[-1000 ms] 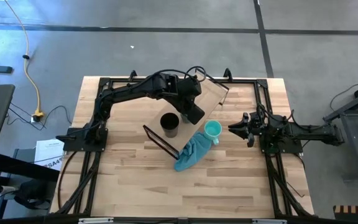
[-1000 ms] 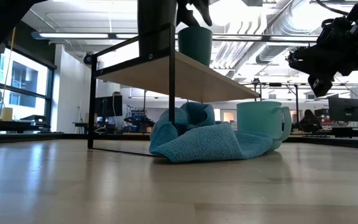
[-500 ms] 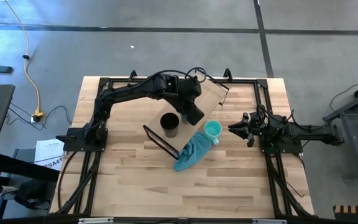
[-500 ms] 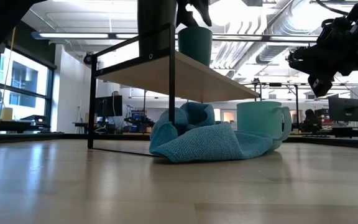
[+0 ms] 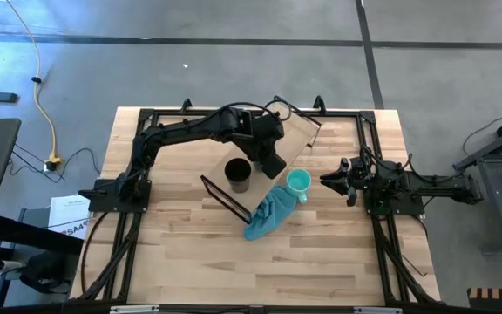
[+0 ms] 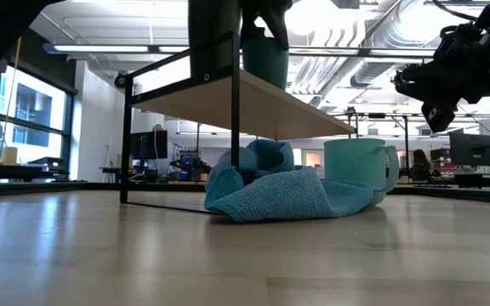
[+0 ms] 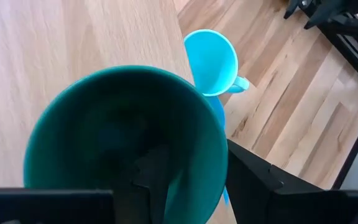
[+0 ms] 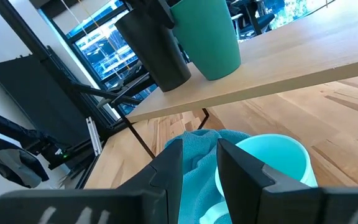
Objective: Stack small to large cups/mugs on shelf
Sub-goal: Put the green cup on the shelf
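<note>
Where it stands on the shelf (image 8: 303,68), dark green cup (image 8: 207,36), smooth, tapered.

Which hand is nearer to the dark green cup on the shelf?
The left hand: it is at the dark green cup, one finger reaching inside. The right hand waits off the shelf, beyond the mint mug.

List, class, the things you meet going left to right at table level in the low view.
Black metal shelf leg → crumpled teal cloth → light mint-turquoise mug with side handle.
</note>
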